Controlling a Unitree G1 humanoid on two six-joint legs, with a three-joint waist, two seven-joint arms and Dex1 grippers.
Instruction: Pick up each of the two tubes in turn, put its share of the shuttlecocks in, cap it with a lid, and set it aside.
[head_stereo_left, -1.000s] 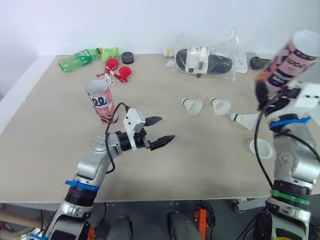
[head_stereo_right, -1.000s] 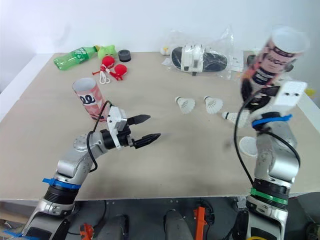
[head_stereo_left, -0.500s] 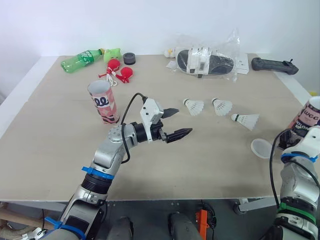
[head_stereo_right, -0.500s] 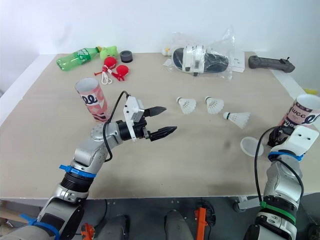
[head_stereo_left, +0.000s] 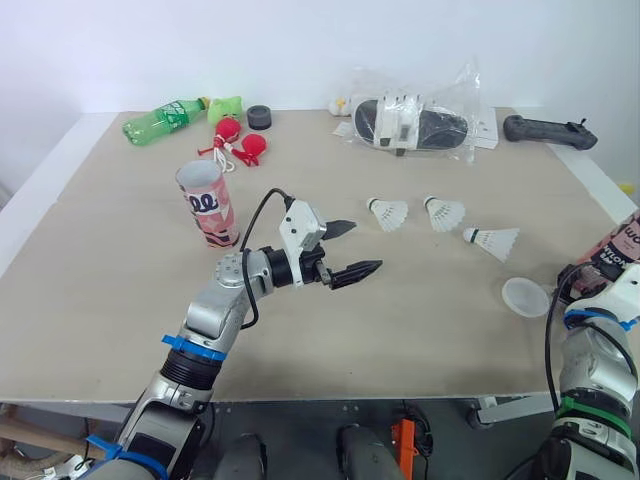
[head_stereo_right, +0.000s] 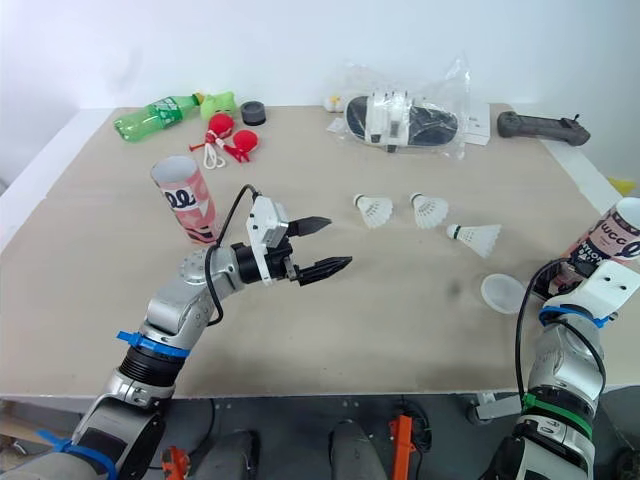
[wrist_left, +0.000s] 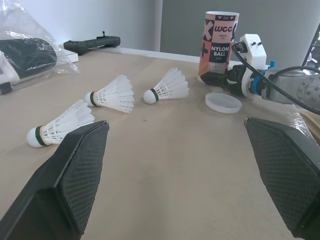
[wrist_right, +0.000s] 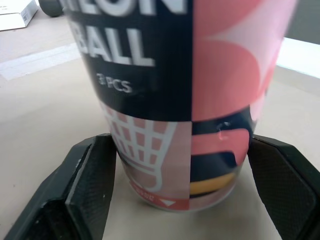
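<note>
- Three white feathered shuttlecocks (wrist_left: 112, 95), round-nosed and green-banded, lie just ahead of the left gripper (head_stereo_left: 365, 246), whose textured black fingers are spread wide and hold nothing.
- Right gripper (wrist_right: 185, 190) has opened around the base of an upright pink-and-black printed tube (wrist_left: 218, 42); its wrist view shows an open finger on each side.
- Translucent round lid (wrist_left: 223, 102) lies flat just beside that gripper.
- Second tube (head_stereo_left: 207, 203), a pink patterned cylinder, stands behind the left gripper.

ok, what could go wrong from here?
1. The tube in the right gripper sits near the table's right edge; a slip could send it off.
2. The lid lies beside that gripper and could get knocked away.
3. The shuttlecocks lie on their sides; the open left gripper may roll one instead of pinching it.
</note>
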